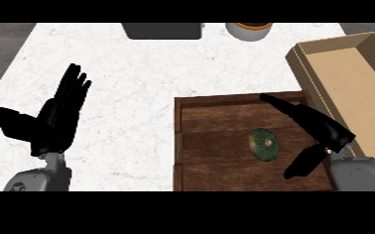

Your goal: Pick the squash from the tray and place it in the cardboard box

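Right hand point(322, 129) hovers over the tray point(212, 119), fingers straight, thumb spread, holding nothing. It looks set to close on the squash point(264, 144) lying just beside it. Cardboard box point(344, 74) waits at the right, and the left hand point(60, 114) rests open above the surface point(147, 69).

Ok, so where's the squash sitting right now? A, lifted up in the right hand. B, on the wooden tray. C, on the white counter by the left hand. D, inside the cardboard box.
B: the squash lies on the wooden tray, outside the cardboard box, with the open right hand over the tray beside it and not curled round it.
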Controlling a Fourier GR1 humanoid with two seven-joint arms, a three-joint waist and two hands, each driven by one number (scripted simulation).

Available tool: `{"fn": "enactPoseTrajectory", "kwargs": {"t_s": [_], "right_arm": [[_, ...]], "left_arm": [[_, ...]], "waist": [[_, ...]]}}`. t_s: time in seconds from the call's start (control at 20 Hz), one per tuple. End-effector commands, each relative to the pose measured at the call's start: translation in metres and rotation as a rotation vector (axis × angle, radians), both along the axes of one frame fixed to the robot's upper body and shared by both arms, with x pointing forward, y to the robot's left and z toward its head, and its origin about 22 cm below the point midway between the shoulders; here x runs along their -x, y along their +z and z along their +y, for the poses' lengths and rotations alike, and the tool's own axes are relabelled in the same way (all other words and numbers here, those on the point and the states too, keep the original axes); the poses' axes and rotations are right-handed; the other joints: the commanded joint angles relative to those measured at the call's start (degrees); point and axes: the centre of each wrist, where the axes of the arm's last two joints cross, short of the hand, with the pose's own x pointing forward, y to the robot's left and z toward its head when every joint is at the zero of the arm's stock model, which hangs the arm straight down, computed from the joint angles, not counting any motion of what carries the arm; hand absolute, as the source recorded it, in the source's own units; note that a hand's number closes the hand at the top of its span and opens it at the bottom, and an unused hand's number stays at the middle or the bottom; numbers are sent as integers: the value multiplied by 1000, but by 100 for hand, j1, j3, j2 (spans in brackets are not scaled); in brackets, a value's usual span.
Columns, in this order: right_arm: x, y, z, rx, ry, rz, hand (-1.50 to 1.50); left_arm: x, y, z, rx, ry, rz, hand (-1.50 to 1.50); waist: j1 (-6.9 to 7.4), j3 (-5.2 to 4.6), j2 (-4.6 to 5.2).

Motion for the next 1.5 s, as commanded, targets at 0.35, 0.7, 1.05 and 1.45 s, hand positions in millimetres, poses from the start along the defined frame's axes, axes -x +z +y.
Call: {"fn": "enactPoseTrajectory", "kwargs": {"t_s": [0.35,0.7,1.05,1.45], "right_arm": [[-2,-5,30,24,12,21,-150],[4,-16,4,46,29,30,-150],[-14,-23,14,22,18,-15,-150],[11,-42,29,92,95,-161,150]], "left_arm": [[-2,-14,11,1,-13,-9,0],[16,11,1,-9,-3,-7,0],[7,6,0,1,-5,13,0],[15,4,-2,9,19,-12,0]], "waist": [[-5,-1,0],[8,1,-3],[13,1,2],[2,1,-4]]}}
